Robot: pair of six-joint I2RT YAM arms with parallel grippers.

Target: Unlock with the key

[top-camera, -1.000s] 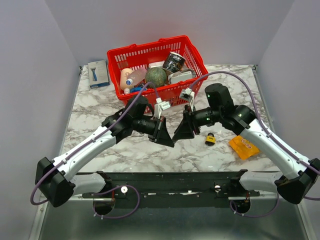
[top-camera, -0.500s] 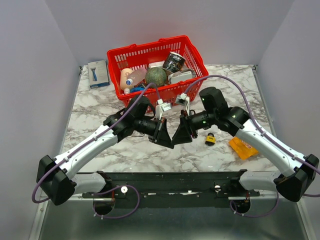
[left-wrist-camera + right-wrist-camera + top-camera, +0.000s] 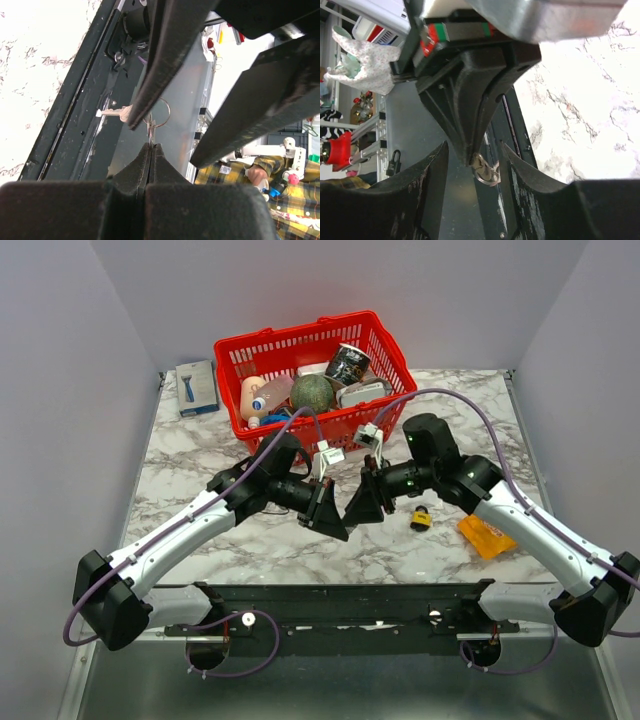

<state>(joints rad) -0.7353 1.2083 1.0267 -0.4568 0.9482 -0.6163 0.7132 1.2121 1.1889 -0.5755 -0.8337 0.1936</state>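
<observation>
Above the middle of the table (image 3: 200, 440), the two grippers meet tip to tip. The left gripper (image 3: 151, 152) is clamped tight on the key ring (image 3: 159, 112), by a thin strip that I take for a second key seen edge-on. One key (image 3: 113, 113) sticks out from the ring toward 9 o'clock in the left wrist view. The right gripper (image 3: 472, 155) stands open, its jaws either side of the left one's tip, gripping nothing.

The padlock (image 3: 421, 517) lies on the table at 3 o'clock from the meeting point, apart from both.

The key looks light, stiff and slick, and it swings freely on the ring. I would grip it flat across the head, so the blade cannot pivot.
</observation>
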